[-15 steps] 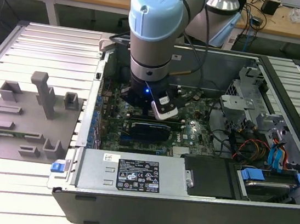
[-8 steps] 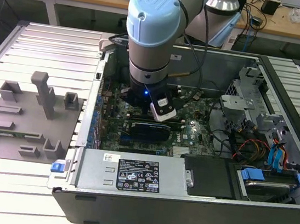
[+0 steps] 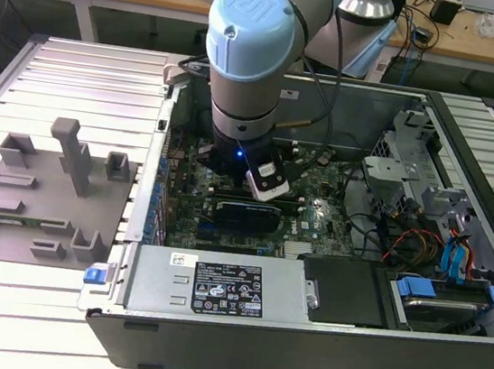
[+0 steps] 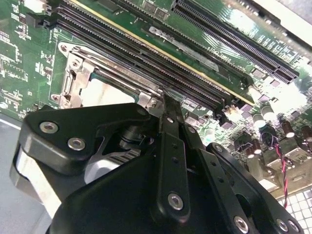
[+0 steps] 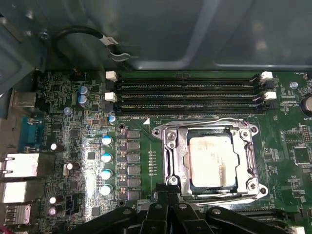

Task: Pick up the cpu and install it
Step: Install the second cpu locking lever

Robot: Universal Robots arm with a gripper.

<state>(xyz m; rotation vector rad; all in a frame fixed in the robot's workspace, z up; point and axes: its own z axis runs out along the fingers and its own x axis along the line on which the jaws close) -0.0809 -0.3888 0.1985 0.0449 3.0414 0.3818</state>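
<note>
Silver-white metal gleams inside the socket frame (image 5: 210, 161): the cpu (image 5: 212, 161) lies flat in it in the first wrist view, the frame's steel border all around it and a thin wire lever arching over the far side. In the second wrist view the cpu (image 4: 113, 92) shows as a pale patch inside the same frame, just beyond the gripper (image 4: 163, 105).

The gripper's black fingers (image 4: 168, 122) come together to a narrow tip there, pressed closed with nothing seen between them, right at the frame's edge. In the first wrist view the gripper (image 5: 168, 197) sits just beside the near side of the frame.

In the exterior view the open computer case (image 3: 298, 346) holds the green motherboard (image 3: 316, 214), a grey power supply box (image 3: 215, 285) along the near wall and drive bays with blue tabs toward the exterior view's right. The arm (image 3: 250, 58) reaches straight down into the case over the board.

Count them: four memory slots (image 5: 190, 97) run in a row beyond the socket, all unfilled, and four blue-topped capacitors (image 5: 106, 165) stand in a line beside it. Outside the case, on the exterior view's left, a grey tray (image 3: 37, 221) carries plastic blocks and a post.
</note>
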